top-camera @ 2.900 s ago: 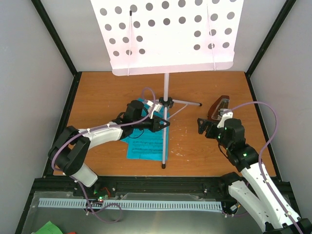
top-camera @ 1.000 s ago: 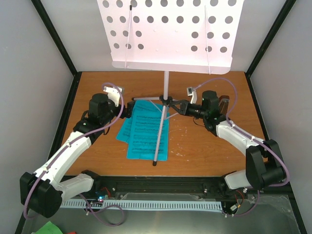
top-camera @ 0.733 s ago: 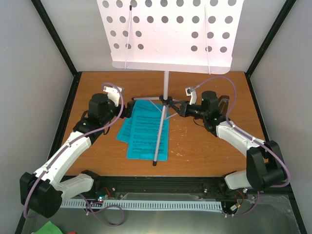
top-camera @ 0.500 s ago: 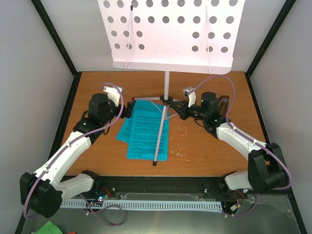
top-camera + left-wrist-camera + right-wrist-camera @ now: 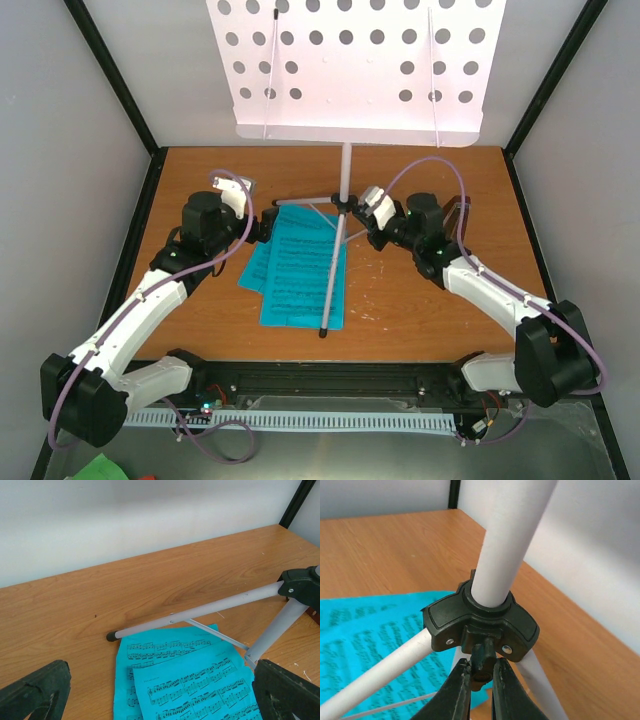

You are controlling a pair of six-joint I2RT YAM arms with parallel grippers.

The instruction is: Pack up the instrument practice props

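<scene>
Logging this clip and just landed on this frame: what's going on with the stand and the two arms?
The right claw is pinched on the small black knob under the hub of the music stand, which stands upright on the table. The left claw is open and holds nothing, hovering well above the table by one tripod leg at the edge of the blue sheet music under the stand. Nothing looks packed yet.

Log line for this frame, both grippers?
left gripper: open, near sheet music | right gripper: shut on stand knob | music stand: upright
</scene>
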